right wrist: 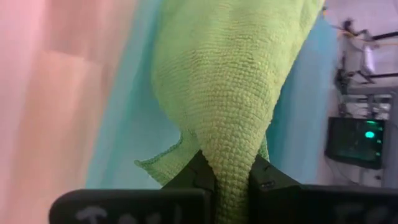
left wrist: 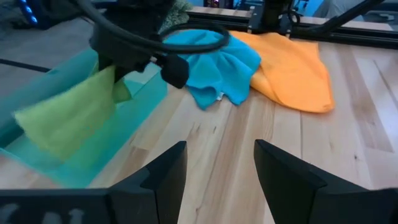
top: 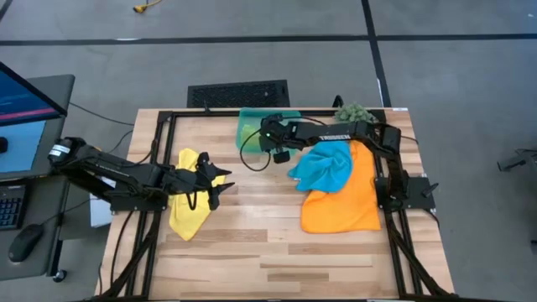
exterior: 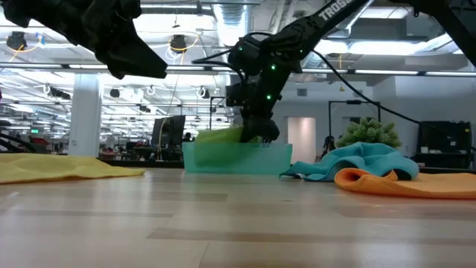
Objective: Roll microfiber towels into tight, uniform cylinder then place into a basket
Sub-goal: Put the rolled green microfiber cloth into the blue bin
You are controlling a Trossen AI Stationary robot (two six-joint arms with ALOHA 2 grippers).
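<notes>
Right gripper (right wrist: 231, 177) has its fingers pinched nearly together on a fold of the green towel (right wrist: 230, 81), which hangs from it over the basket (top: 248, 127). From the low camera, the towel (exterior: 219, 135) drapes onto the basket's rim while the gripper (exterior: 260, 134) sits just above that rim. The basket (left wrist: 74, 155) is translucent teal and stands at the table's far edge.

Just beside the basket, on the right arm's side, lies the blue towel (top: 323, 166), crumpled and overlapping the orange towel (top: 344, 201), which is spread flat under it and toward the table's near side. A spiky green plant ball (top: 354, 111) sits at the far edge past the blue towel.

On the basket's other side, well apart from it, the left gripper (top: 220, 180) hovers with its fingers spread and nothing between them, next to the yellow towel (top: 188, 210) lying loose on the table (top: 268, 260).
</notes>
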